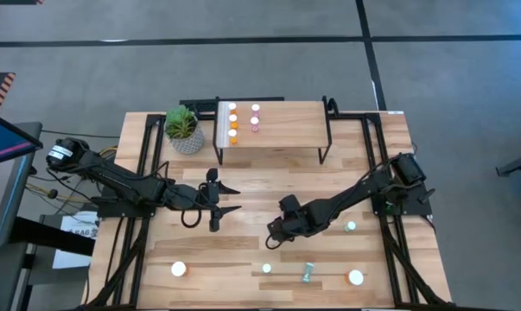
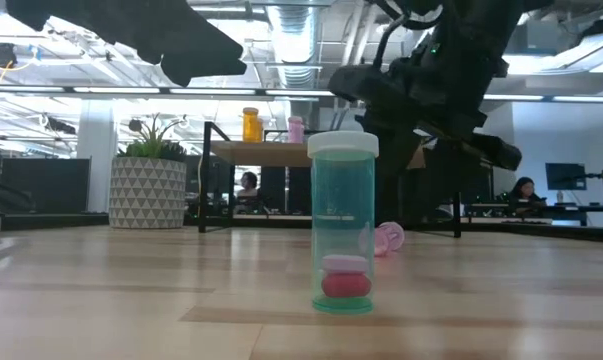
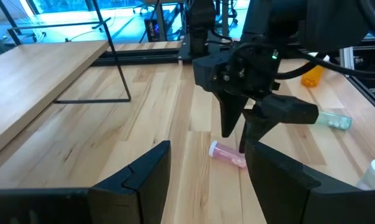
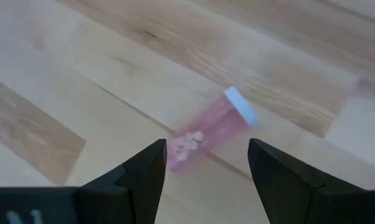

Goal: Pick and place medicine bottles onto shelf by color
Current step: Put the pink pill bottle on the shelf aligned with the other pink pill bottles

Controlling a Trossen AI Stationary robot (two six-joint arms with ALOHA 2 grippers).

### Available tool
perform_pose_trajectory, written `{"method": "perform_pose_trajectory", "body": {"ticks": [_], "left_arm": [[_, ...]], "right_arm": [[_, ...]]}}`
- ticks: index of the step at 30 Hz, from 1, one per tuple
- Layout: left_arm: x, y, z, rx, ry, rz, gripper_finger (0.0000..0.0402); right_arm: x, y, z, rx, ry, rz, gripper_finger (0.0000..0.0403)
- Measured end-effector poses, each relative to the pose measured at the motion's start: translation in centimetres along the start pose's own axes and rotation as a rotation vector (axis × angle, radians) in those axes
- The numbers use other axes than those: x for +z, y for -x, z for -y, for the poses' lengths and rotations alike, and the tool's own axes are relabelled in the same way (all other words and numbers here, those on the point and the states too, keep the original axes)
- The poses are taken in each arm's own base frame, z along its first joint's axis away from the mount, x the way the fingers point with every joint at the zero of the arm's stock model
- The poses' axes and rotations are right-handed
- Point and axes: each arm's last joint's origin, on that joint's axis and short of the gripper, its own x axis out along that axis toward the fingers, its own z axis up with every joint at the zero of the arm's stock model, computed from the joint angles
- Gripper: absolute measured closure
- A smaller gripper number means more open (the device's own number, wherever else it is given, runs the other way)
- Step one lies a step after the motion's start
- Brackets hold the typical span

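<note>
Pink bottle point(image 4: 206, 130): lying on its side on the tabletop point(image 1: 269, 186), mid-table, untouched.
Right gripper point(image 4: 206, 163): directly above it, fingers spread, empty.
Left gripper point(image 1: 228, 197): spread, empty, clear boards ahead.
Shelf point(image 1: 277, 130): rear edge, bottles grouped left, remainder bare.
Teal bottle point(image 2: 343, 222): upright near front edge.

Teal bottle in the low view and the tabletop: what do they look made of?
Teal bottle: likely clear tinted plastic, glossy; pills show through the wall, and the cap is matte white. Tabletop: light wood planks, with visible grain and seams and a smooth finish.
</note>
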Motion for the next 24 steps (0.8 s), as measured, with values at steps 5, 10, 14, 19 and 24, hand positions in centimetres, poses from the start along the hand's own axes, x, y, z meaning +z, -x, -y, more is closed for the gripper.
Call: {"method": "perform_pose_trajectory", "body": {"ticks": [5, 10, 14, 19, 24], "left_arm": [[0.0, 0.0, 0.0, 0.0, 0.001, 0.001, 0.0207], [0.0, 0.0, 0.0, 0.0, 0.002, 0.004, 0.0207], [0.1, 0.0, 0.0, -0.001, 0.005, 0.01, 0.0207], [0.1, 0.0, 0.0, -0.001, 0.005, 0.011, 0.0207], [0.1, 0.0, 0.0, 0.0, 0.007, 0.014, 0.0207]], "right_arm": [[-0.3, -0.9, -0.1, -0.007, -0.01, -0.008, 0.0153], [-1.0, -2.3, 0.1, -0.036, -0.004, -0.047, 0.0153], [-1.0, -2.2, 0.2, -0.047, 0.004, -0.063, 0.0153], [-1.0, -2.2, 0.4, -0.056, 0.101, -0.071, 0.0157], [-1.1, -2.2, 0.4, -0.056, 0.204, -0.094, 0.0184]]}}
